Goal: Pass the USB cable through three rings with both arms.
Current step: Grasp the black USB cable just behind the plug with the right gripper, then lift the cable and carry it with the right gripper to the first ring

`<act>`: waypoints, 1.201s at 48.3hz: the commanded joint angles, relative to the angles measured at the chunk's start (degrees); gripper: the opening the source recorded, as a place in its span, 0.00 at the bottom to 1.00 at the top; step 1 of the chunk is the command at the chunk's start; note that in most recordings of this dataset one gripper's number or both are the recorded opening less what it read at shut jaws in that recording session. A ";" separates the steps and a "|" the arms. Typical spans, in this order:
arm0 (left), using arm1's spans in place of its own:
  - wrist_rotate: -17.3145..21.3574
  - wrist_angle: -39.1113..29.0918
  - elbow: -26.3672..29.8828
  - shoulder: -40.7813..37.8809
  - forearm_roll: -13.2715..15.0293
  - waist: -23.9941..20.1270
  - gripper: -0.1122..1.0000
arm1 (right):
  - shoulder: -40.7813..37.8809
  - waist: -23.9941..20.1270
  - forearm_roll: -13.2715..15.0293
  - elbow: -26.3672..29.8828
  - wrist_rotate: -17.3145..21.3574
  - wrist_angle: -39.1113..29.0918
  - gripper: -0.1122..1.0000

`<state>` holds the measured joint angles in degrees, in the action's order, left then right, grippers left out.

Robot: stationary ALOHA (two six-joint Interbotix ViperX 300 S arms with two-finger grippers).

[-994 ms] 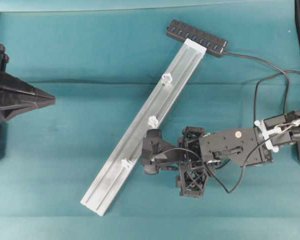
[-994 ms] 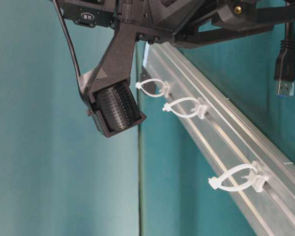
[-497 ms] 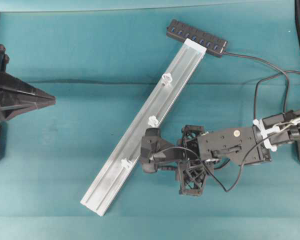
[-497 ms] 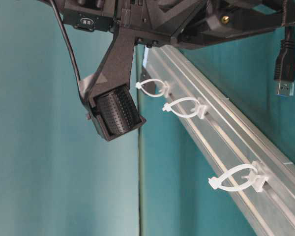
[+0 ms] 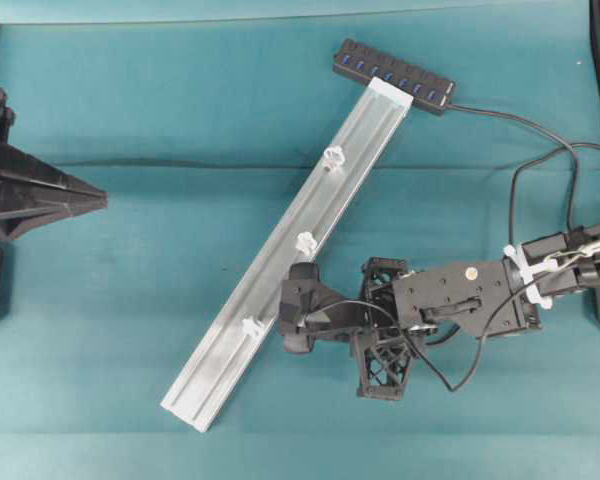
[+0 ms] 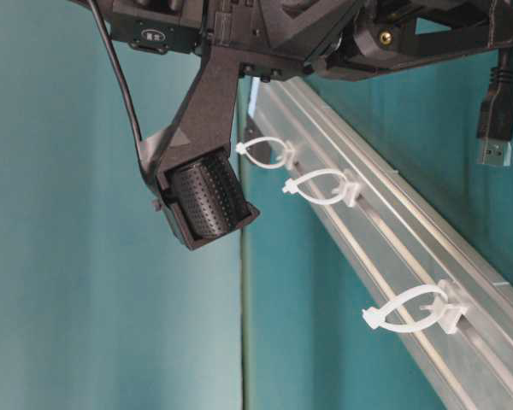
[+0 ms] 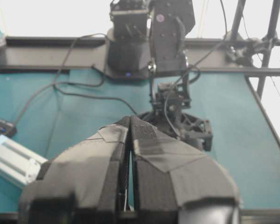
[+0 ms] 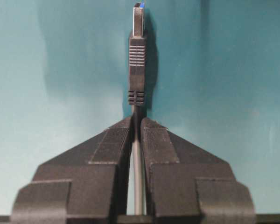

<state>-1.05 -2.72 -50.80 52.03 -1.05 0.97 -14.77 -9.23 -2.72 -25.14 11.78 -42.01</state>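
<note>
The left gripper [image 5: 105,201] is parked at the table's left edge, its fingers pressed together on nothing, well apart from the cable. One aluminium rail [image 5: 290,252] is laid diagonally across the table's middle; three rings [image 5: 307,242] are counted along it, each unthreaded. One black hub [image 5: 392,76] is noted at the rail's far end. Just right of the rail, the right gripper [image 8: 136,122] is clamped on the USB cable [image 8: 137,70] directly behind the plug, which projects beyond the fingertips.
</note>
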 commanded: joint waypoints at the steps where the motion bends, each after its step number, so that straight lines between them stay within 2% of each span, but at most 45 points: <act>1: 0.00 0.53 0.70 -0.18 -0.18 -0.09 0.09 | -1.14 -0.09 0.09 -0.26 -0.09 -0.44 0.17; 12: 0.09 0.26 0.70 -0.35 -0.18 0.00 0.09 | -0.09 0.26 0.09 0.26 -1.58 -1.76 0.17; 22: 0.09 0.26 0.70 -0.53 -0.18 -0.09 0.09 | 5.89 2.64 0.09 5.27 -8.09 -10.28 0.17; 34: -0.44 0.18 0.18 -0.18 -0.18 -0.18 0.09 | 12.92 8.79 -0.09 12.57 -17.14 -22.41 0.17; 48: -2.99 0.00 0.18 0.88 -0.18 -0.70 0.09 | 16.26 19.86 -0.18 19.07 -29.44 -37.09 0.17; 58: -4.13 -0.09 0.26 0.79 -0.18 -1.05 0.09 | 16.00 25.58 0.18 18.98 -40.52 -34.63 0.17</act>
<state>-4.92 -2.99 -51.42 53.00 -1.05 0.09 1.05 14.77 -2.64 -6.77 -24.87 -78.05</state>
